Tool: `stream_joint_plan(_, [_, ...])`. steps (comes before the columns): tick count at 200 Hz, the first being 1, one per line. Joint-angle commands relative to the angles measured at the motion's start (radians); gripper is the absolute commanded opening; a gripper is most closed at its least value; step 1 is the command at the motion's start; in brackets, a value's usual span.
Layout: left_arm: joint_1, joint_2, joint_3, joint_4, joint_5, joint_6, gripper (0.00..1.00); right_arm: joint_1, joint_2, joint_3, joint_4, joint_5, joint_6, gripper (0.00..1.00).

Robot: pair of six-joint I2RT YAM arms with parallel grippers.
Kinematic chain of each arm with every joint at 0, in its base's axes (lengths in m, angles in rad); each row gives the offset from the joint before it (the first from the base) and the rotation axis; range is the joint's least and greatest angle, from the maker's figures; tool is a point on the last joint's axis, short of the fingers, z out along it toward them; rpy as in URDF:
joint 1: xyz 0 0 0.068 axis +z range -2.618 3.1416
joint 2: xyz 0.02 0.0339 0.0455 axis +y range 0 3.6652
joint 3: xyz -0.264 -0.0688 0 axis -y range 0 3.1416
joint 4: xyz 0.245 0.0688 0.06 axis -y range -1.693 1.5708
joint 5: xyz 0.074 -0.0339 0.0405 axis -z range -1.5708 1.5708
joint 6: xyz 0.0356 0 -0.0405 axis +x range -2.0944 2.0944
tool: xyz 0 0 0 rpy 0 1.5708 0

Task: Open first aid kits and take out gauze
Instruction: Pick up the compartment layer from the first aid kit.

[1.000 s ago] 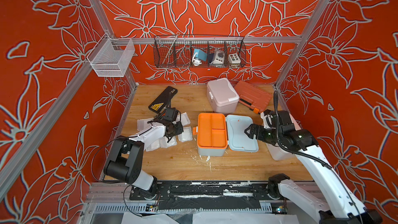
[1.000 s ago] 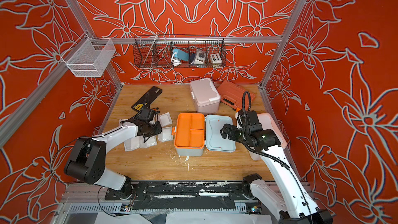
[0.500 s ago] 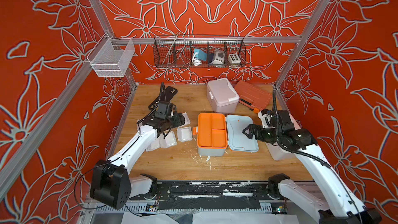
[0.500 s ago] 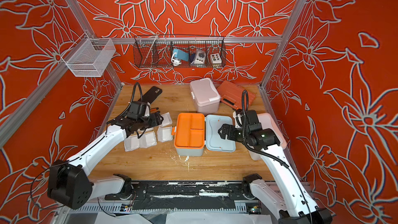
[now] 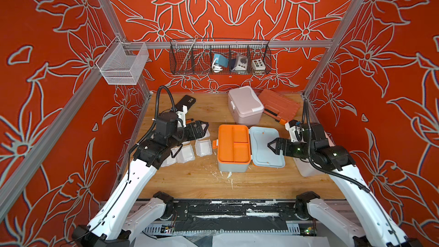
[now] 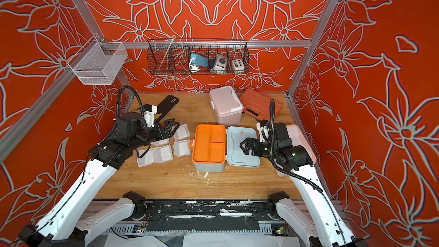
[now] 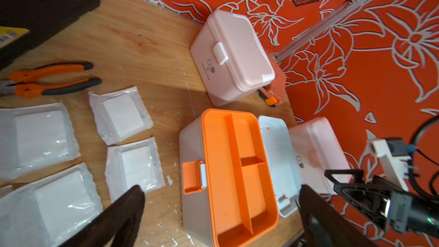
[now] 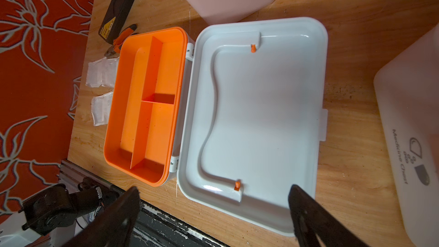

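Top views both show the wooden table (image 5: 190, 181) with 3 first aid kits on it. The blue-grey kit (image 5: 234, 144) sits in the middle with its lid (image 5: 266, 146) thrown flat open toward the right arm. The pink kit (image 5: 245, 108) stands closed behind it. The white kit (image 6: 299, 134) stands closed at the right edge, partly under the right arm.

The left gripper (image 5: 203, 129) hovers over the gauze with its jaws wide apart and nothing between them. The right gripper (image 5: 272, 148) hangs over the open lid, jaws equally spread and empty.

The gauze (image 5: 203, 147) lies in a loose cluster on the table just beside the blue-grey kit, on the left arm's side. At least 4 wrapped pads (image 7: 121, 112) show in the left wrist view, with orange-handled pliers (image 7: 47, 79) near them.

In the right wrist view, all 3 compartments of the orange tray (image 8: 147, 105) look bare. I judge the blue-grey kit finished and the step in hand to be the change to the next kit.

The next move calls for 1 of the 2 closed kits. The pink kit's front latch (image 7: 220, 54) faces the left arm, so the latch must be flicked up and the lid swung back. The free arm should probably brace the light case against sliding.
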Motion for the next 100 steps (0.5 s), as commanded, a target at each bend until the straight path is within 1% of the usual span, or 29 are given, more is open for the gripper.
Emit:
stream_joint_plan(1, [-0.031,-0.012,-0.025,-0.002,0.04,-0.037,0.98,-0.005,-0.002,-0.007,-0.014,0.044,0.015,0.98])
stream_joint_plan(21, [-0.042,-0.021,-0.047,0.005,0.019,-0.036,0.98,-0.005,0.006,-0.011,-0.004,0.038,0.025,0.98])
stream_joint_plan(58, [-0.042,-0.075,-0.154,0.111,0.011,-0.075,0.98,-0.004,-0.006,-0.031,0.032,0.028,0.06,0.98])
stream_joint_plan(100, [-0.042,-0.095,-0.265,0.248,0.001,-0.119,0.98,0.003,-0.015,-0.037,0.1,-0.067,0.108,0.98])
